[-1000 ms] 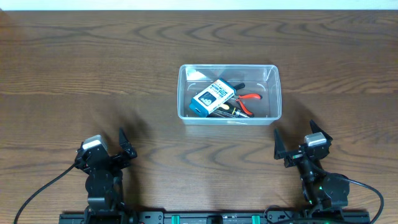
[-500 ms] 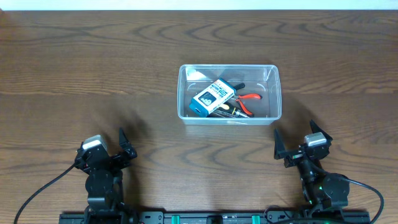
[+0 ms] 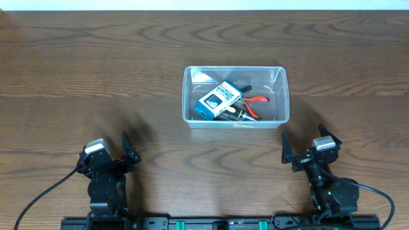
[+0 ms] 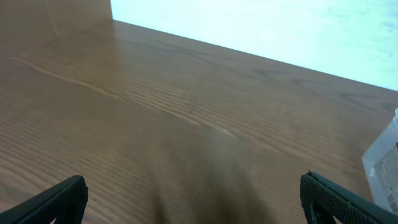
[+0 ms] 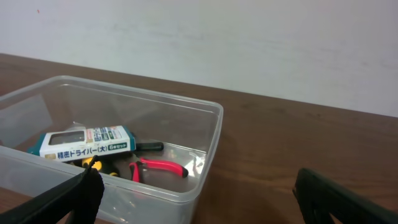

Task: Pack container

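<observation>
Overhead: container (image 3: 285, 96) at mid-table (image 3: 96, 64), holding a blue-and-white box (image 3: 218, 100) laid over a screwdriver (image 3: 234, 114) beside red-handled pliers (image 3: 255, 103); left gripper (image 3: 107, 148) and right gripper (image 3: 302, 137) near the front edge, well apart from it, jaws spread wide, holding nothing. Left wrist: only a sliver of the container at the right border, bare wood running to the far edge. Right wrist: box label, pliers and clear rounded corner seen close, contents the left wrist misses.
</observation>
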Motion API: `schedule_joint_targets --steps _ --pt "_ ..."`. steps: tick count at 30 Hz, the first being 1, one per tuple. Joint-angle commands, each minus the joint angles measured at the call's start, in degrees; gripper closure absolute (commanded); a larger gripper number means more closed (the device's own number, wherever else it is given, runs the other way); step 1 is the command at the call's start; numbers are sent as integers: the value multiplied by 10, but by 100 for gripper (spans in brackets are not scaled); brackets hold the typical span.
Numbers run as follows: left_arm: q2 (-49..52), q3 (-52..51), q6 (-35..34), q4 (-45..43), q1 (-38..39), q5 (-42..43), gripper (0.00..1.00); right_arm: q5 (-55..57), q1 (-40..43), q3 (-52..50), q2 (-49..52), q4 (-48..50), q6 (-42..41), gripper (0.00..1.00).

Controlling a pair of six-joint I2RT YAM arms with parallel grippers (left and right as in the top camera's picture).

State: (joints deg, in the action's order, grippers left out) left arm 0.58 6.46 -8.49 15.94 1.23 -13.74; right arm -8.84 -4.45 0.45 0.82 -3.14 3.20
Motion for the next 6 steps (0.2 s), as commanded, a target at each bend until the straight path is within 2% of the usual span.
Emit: schedule_joint_targets --steps 1,6 --pt "-3 -15 12 -2 -2 -2 2 -4 5 -1 -5 -1 5 1" --pt "-3 -15 12 -2 -2 -3 2 -4 5 -1 -5 -1 5 1"
